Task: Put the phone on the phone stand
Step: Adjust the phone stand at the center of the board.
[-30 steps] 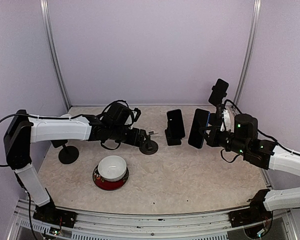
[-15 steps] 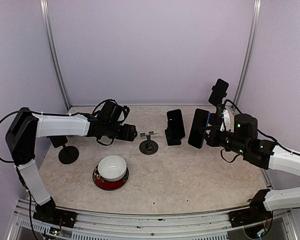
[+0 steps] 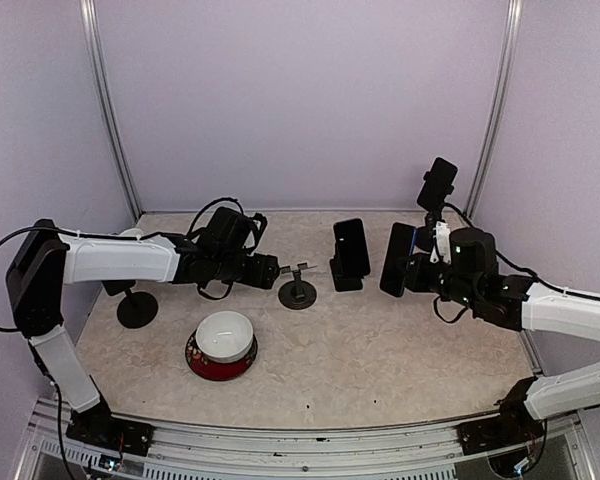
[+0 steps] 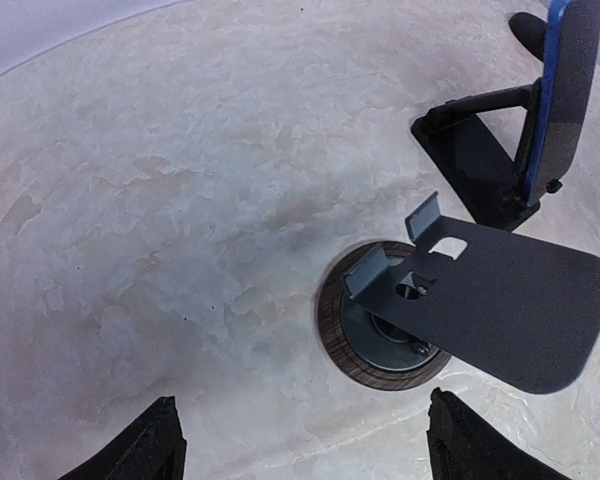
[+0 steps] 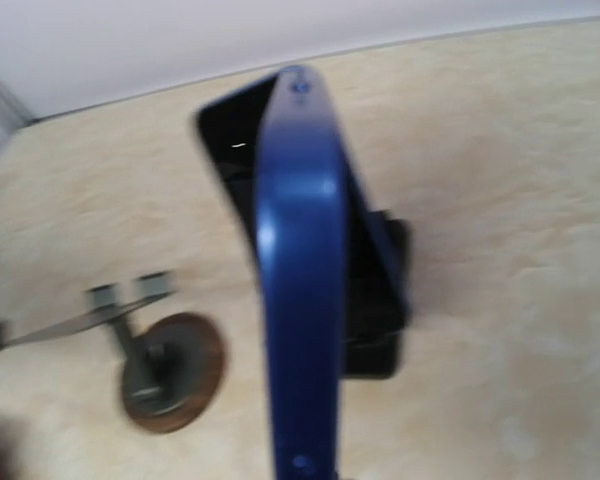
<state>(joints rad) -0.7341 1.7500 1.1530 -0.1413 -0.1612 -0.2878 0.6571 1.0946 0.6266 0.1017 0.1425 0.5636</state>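
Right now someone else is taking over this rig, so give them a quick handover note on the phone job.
Left gripper: open, empty, beside the empty round-base stand.
Right gripper: shut on the blue-cased phone, held upright, to the right of a black stand that already carries another phone.
Done: phone is picked up.
Left: probably carry it to the empty stand, rest it on the tilted plate, release.

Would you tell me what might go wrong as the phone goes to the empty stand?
The phone in the right gripper may clip the occupied stand on its way. The empty stand has a small base and could tip; the open left gripper is not bracing it.
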